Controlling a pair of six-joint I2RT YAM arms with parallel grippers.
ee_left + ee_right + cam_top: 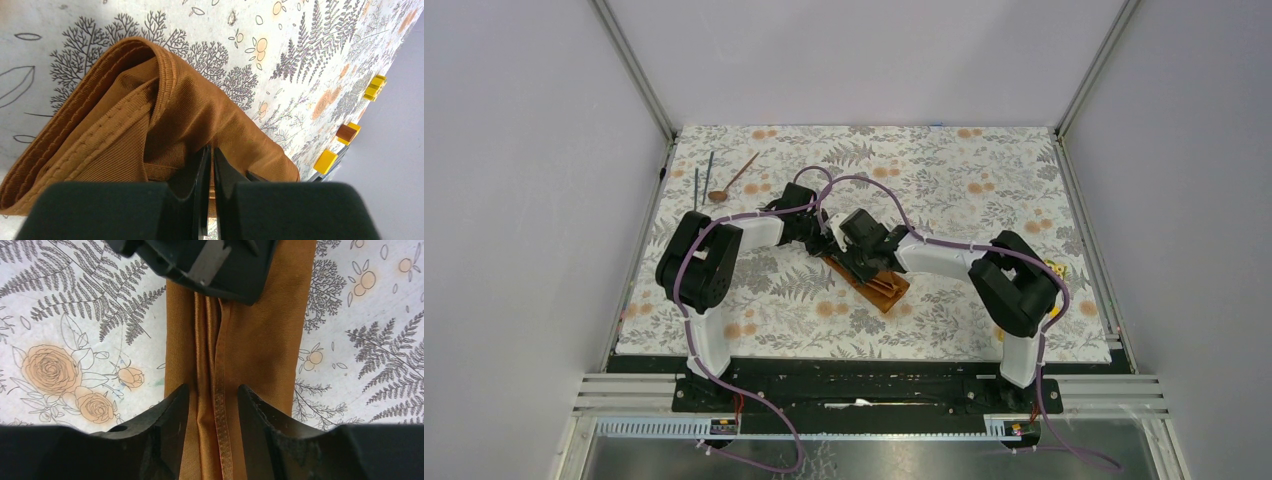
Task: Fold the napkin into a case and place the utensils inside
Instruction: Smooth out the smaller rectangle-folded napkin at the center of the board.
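The rust-orange napkin (882, 287) lies mid-table, folded into a narrow strip; its layered hems show in the left wrist view (125, 125). My left gripper (211, 150) is shut, pinching a layer of the cloth at the strip's far end (829, 247). My right gripper (214, 392) is open, its fingers astride the raised folds along the middle of the napkin (260, 340). From above it sits right beside the left one (866, 262). The copper spoon (734, 178) and two dark rods (703, 178) lie at the far left.
The floral tablecloth (964, 180) covers the table. Small yellow blocks (325, 161) and a brown block (346, 133) sit by the right edge, near the right arm's elbow (1056, 268). White walls and metal posts close in the sides.
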